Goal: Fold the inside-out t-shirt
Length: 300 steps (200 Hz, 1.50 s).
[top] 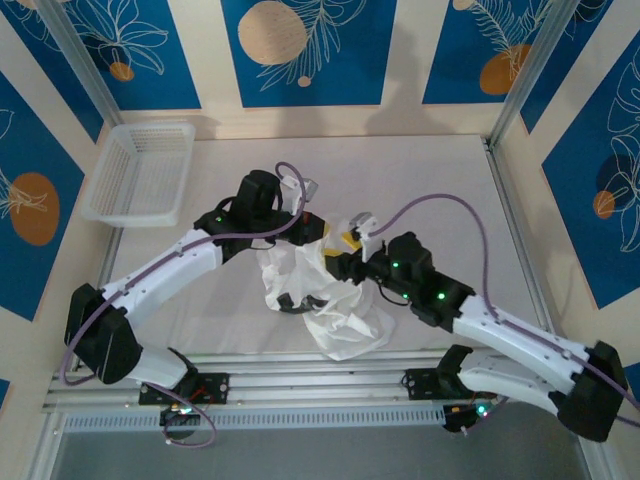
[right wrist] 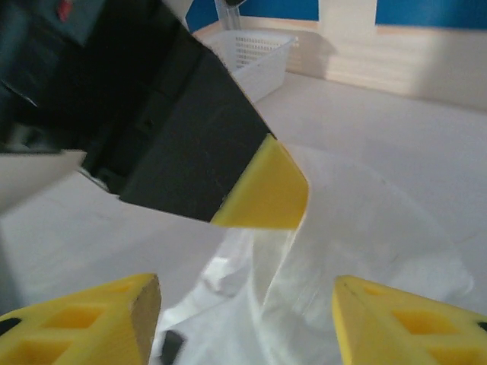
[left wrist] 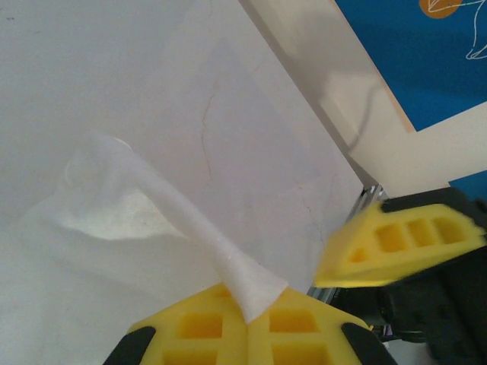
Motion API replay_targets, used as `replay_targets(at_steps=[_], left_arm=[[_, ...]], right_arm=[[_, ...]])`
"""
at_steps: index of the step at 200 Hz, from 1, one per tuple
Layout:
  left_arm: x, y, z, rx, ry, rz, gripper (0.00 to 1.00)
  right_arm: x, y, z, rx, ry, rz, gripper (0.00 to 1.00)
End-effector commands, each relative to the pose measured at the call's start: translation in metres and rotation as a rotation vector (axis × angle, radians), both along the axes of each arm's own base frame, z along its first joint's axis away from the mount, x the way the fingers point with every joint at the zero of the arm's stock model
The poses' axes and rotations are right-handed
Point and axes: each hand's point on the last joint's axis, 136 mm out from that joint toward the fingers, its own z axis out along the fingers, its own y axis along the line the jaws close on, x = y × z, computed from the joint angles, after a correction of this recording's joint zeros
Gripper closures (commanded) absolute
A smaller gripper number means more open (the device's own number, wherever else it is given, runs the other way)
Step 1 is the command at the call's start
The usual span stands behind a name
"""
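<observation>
Left gripper [left wrist: 247, 308] clenched on a taut pinch of t-shirt [left wrist: 190, 220] — right gripper [right wrist: 245, 308] spread apart just beside it, over the bunched cloth.

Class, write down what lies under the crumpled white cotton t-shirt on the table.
The pale tabletop shows around the crumpled white cotton t-shirt, one pinch of which is held in the shut left gripper. Anything beneath its bunched folds is covered.

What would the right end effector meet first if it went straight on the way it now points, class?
Probably the inside-out t-shirt: white cloth hangs right between the open fingers of the right end effector. The left end effector, shut on that cloth, sits just above the line; depth is unclear.
</observation>
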Motion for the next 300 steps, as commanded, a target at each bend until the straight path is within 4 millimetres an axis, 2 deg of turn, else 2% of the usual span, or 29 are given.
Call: replay_targets(at_steps=[1, 29, 60, 86, 98, 114, 132, 161, 180, 217, 231, 261, 300], left_arm=[[-0.001, -0.004, 0.016, -0.039, -0.002, -0.019, 1.0], [-0.003, -0.002, 0.016, -0.037, -0.008, -0.012, 1.0], [-0.003, 0.0, 0.016, -0.039, -0.019, -0.005, 1.0], [-0.003, 0.001, 0.016, -0.031, -0.023, -0.001, 1.0], [-0.003, 0.001, 0.016, -0.031, -0.022, -0.002, 1.0], [-0.003, 0.001, 0.015, -0.029, -0.02, -0.004, 1.0], [-0.003, 0.0, 0.015, -0.03, -0.018, -0.006, 1.0], [-0.002, -0.001, 0.014, -0.034, -0.013, -0.007, 1.0], [-0.001, -0.002, 0.014, -0.039, -0.009, -0.007, 1.0], [-0.002, -0.001, 0.015, -0.038, -0.013, -0.006, 1.0], [-0.002, 0.0, 0.014, -0.031, -0.012, -0.005, 1.0], [-0.001, 0.002, 0.007, -0.01, -0.009, 0.003, 1.0], [-0.001, 0.001, 0.004, -0.008, -0.005, -0.001, 1.0]], right_arm=[[0.023, -0.001, 0.015, -0.079, -0.265, -0.063, 0.36], [0.036, -0.002, 0.005, -0.134, -0.297, -0.106, 0.37], [0.045, -0.004, -0.01, -0.153, -0.215, -0.112, 0.54], [0.05, -0.014, -0.028, -0.169, -0.117, -0.155, 0.59], [0.053, -0.023, -0.04, -0.181, -0.037, -0.19, 0.58], [0.052, -0.028, -0.048, -0.186, 0.033, -0.202, 0.51], [0.044, -0.017, -0.043, -0.145, 0.081, -0.137, 0.42], [0.032, 0.014, -0.026, -0.041, 0.138, 0.011, 0.36], [0.041, 0.016, -0.024, 0.006, 0.141, -0.011, 0.32], [0.075, -0.007, -0.052, -0.126, 0.109, -0.197, 0.34], [0.077, -0.011, -0.058, -0.173, 0.132, -0.219, 0.39], [0.061, -0.019, -0.058, -0.158, 0.252, -0.222, 0.51], [0.029, -0.064, -0.081, -0.104, 0.426, -0.298, 0.69]])
